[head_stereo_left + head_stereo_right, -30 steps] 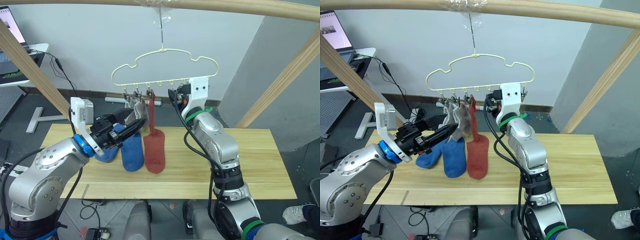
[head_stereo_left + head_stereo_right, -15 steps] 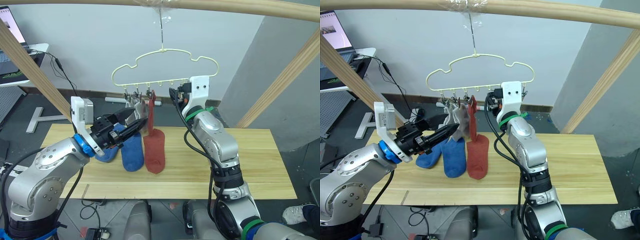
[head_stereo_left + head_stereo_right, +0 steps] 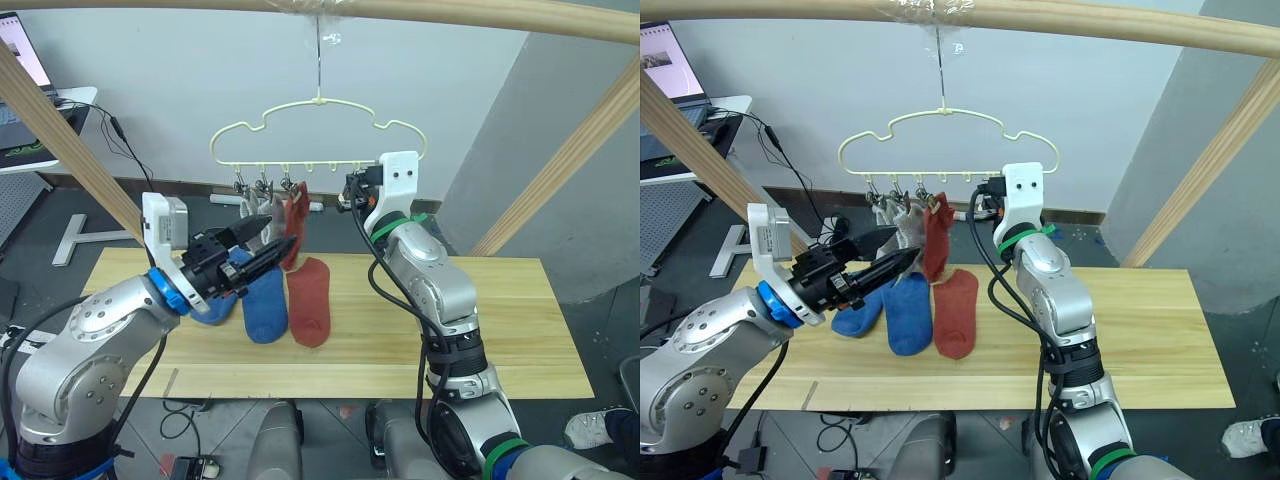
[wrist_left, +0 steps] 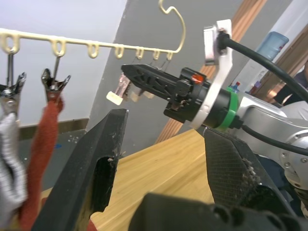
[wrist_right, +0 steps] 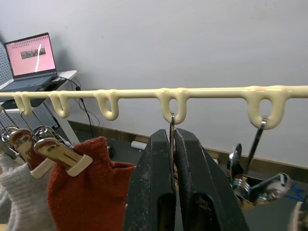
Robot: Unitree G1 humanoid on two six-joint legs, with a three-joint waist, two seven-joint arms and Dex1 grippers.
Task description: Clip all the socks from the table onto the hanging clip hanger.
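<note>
The pale yellow clip hanger [image 5: 216, 91] hangs from a hook above the table [image 3: 470, 330]. Two light grey socks [image 3: 262, 212] and one rust red sock [image 3: 293, 215] are clipped at its left end. On the table below lie two blue socks [image 3: 265, 300] and another red sock [image 3: 309, 300]. My left gripper [image 3: 276, 236] is open just in front of the hung red sock, with nothing between its fingers [image 4: 103, 159]. My right gripper [image 5: 174, 137] is shut on the wire of an empty metal clip [image 5: 172, 122] to the right of the red sock.
A thick wooden pole frame [image 3: 450, 12] runs overhead, with slanted posts at the left [image 3: 60, 130] and at the right [image 3: 570, 160]. A desk with a laptop [image 3: 15, 60] and cables stands far left. The table's right half is bare wood.
My left gripper has stayed open in front of the red sock, which now hangs wider from its clip. The hanger has swung to the left. The right gripper has closed.
</note>
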